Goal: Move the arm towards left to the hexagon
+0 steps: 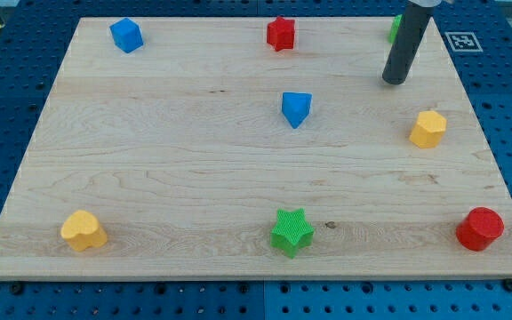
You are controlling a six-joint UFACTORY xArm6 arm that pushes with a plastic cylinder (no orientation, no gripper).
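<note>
Green star block [292, 232] sits nearest the lens as my tip [396, 82] stands at one o'clock on the wooden board [149, 169].

From nine o'clock across: a yellow heart block [83, 230] low at seven o'clock, a blue cube [126, 35] at eleven, a red star [280, 33] at twelve, a blue wedge-like block [296, 108] near centre, the yellow hexagon [428, 129] at three, a red cylinder [480, 228] at five. All look like matte moulded plastic on pale grained wood. The rod carries no claw, so nothing opens or clamps. My tip stands near the hexagon, at its eleven o'clock. Likely risks: clipping the hexagon's edge and skidding it on the smooth wood, or nudging the green block [396, 28] half hidden behind the rod.
</note>
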